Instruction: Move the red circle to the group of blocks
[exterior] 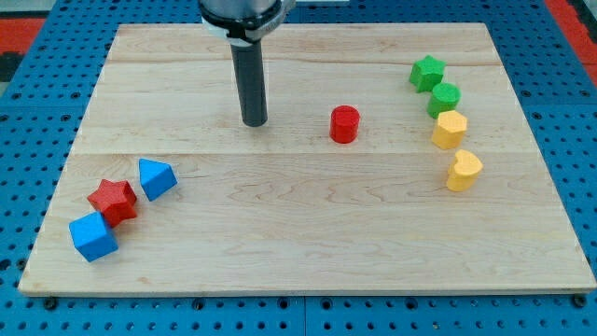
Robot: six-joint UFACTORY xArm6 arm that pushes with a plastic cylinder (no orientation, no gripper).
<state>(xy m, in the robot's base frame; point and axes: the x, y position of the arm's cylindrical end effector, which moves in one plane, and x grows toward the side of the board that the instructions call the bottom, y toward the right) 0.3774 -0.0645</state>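
Note:
The red circle stands alone near the middle of the wooden board. My tip rests on the board to the circle's left, about a hundred pixels away, at the same height in the view. At the view's right a group stands in a column: a green star, a green round block, a yellow hexagon and a yellow heart. At the view's bottom left a second group holds a red star, a blue triangle and a blue cube.
The board lies on a blue perforated table. The arm's dark body hangs over the board's top edge above the rod.

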